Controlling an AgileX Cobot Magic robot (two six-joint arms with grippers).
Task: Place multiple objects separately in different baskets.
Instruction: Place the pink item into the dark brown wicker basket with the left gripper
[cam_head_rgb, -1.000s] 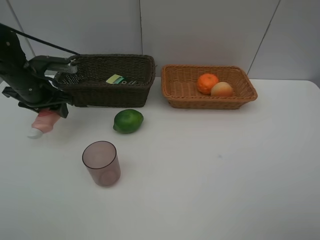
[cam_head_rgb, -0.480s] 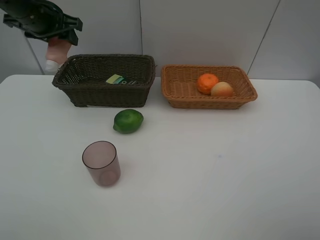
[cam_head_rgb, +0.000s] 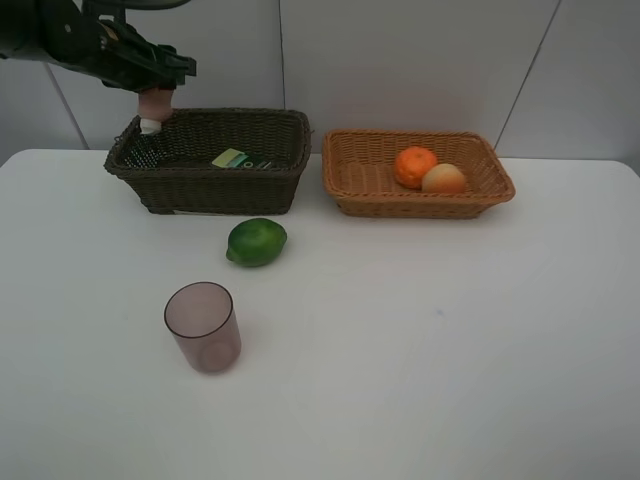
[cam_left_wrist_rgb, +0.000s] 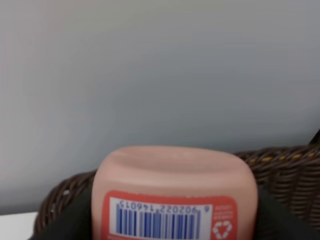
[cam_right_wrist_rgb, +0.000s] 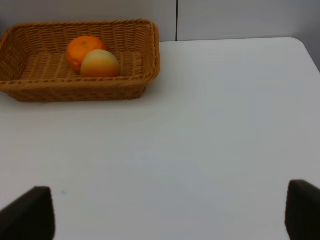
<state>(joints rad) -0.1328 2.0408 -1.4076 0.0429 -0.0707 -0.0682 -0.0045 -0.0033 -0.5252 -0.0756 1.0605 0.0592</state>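
My left gripper (cam_head_rgb: 150, 88) is shut on the pink tube (cam_head_rgb: 153, 108), white cap down, above the far left corner of the dark brown basket (cam_head_rgb: 215, 185). The left wrist view shows the tube (cam_left_wrist_rgb: 175, 195) close up with the basket rim (cam_left_wrist_rgb: 280, 160) behind. A dark pump bottle with a green label (cam_head_rgb: 238, 159) lies inside that basket. The light tan basket (cam_head_rgb: 420, 205) holds the mandarin (cam_head_rgb: 414, 165) and the red-orange fruit (cam_head_rgb: 444, 179); both fruits also show in the right wrist view (cam_right_wrist_rgb: 100, 64). The lime (cam_head_rgb: 257, 242) and mauve cup (cam_head_rgb: 203, 326) stand on the table. My right gripper's fingertips (cam_right_wrist_rgb: 27, 217) stand wide apart.
The white table (cam_head_rgb: 450, 330) reaches a grey wall at the back. The two baskets sit side by side along the back edge with a narrow gap between them.
My left gripper lifted the pink tube off the table at the left, raised it high, then moved right and down to above the dark basket's left corner.
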